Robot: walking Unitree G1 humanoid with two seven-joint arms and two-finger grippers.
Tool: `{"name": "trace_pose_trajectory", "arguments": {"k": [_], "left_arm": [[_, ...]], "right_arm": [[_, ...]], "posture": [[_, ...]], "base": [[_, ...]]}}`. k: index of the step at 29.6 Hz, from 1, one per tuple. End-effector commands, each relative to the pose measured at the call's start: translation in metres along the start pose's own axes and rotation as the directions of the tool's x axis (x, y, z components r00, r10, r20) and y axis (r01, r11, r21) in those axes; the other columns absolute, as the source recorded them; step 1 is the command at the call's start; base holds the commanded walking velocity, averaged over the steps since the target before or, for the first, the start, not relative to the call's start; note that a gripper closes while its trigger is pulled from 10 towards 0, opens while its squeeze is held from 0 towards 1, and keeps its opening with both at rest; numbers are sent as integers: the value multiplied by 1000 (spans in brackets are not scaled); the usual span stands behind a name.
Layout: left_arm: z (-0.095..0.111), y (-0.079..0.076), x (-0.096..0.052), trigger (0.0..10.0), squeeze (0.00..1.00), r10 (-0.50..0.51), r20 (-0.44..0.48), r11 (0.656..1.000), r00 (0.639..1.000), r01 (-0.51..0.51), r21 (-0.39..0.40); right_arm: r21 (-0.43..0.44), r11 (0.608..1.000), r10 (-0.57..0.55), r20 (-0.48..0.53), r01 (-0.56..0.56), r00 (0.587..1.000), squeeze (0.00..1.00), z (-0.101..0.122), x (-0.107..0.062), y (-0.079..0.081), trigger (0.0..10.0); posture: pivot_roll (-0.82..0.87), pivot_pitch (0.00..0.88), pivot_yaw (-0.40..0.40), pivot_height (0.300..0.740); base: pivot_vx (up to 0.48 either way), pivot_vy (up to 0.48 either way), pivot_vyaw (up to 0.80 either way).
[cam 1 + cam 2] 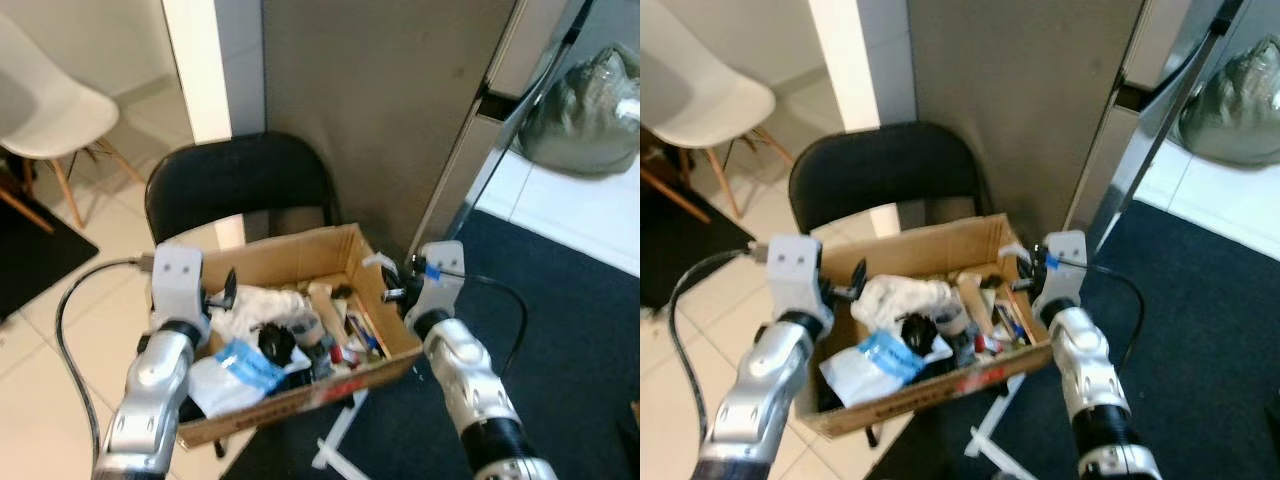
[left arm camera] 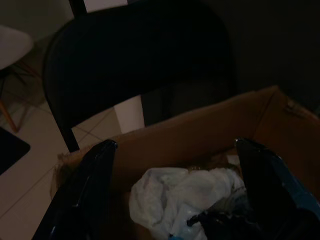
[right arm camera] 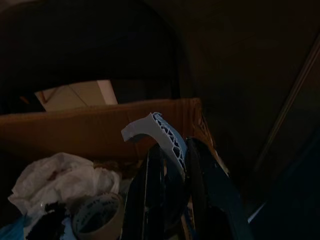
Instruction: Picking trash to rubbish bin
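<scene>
An open cardboard box [image 1: 300, 256] full of trash rests on a black folding chair [image 1: 235, 180]. Inside lie a crumpled white bag [image 1: 262, 303], a blue packet [image 1: 246, 366], a tape roll [image 3: 97, 215] and several small items. My left gripper [image 1: 224, 291] hovers over the box's left side, its fingers [image 2: 92, 185] spread open above the white bag [image 2: 185, 195] with nothing between them. At the box's right rim, my right gripper [image 1: 392, 290] is shut on a curved grey plastic piece [image 3: 159, 131], which sticks up past the fingertips [image 3: 195, 150].
A grey panel rises right behind the chair. A white chair [image 1: 50, 110] stands at the far left on pale tiles. Dark carpet [image 1: 560, 300] lies to the right, with a grey-green sack [image 1: 590, 110] beyond. A black cable [image 1: 68, 320] loops beside my left arm.
</scene>
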State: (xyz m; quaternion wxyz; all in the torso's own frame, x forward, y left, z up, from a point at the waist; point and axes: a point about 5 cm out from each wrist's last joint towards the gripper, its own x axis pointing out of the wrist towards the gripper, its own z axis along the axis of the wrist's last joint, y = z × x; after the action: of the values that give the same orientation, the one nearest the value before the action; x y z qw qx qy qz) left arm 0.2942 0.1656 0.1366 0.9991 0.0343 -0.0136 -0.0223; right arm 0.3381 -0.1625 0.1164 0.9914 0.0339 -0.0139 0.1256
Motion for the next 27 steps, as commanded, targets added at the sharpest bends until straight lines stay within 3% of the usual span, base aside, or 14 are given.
{"name": "trace_pose_trajectory", "arguments": {"k": [1,8,13,21,27], "left_arm": [[-7,2,-2,10000,0,13,-30,1000,999,-12,22],[-22,-7,0,10000,0,-39,-112,996,993,48,77],[-34,-16,0,10000,0,-101,-180,989,978,119,90],[-36,-15,-1,10000,0,-120,-171,984,978,141,113],[-36,-17,-4,10000,0,-109,-165,986,980,127,106]], "right_arm": [[1,1000,21,-10,-21,1000,0,-6,-2,2,10000],[16,990,139,-38,-139,990,0,-9,6,17,10000],[-25,941,332,-137,-339,933,0,-20,20,54,10000],[-26,924,369,-203,-382,907,0,-25,37,88,10000],[-62,943,308,-213,-327,927,0,-23,44,91,10000]], "posture": [[61,126,-29,740],[57,129,-33,740],[58,142,-45,740],[66,167,-69,740],[64,186,-81,740]], "base": [[0,0,0],[0,0,0],[0,0,0],[0,0,0],[0,0,0]]}}
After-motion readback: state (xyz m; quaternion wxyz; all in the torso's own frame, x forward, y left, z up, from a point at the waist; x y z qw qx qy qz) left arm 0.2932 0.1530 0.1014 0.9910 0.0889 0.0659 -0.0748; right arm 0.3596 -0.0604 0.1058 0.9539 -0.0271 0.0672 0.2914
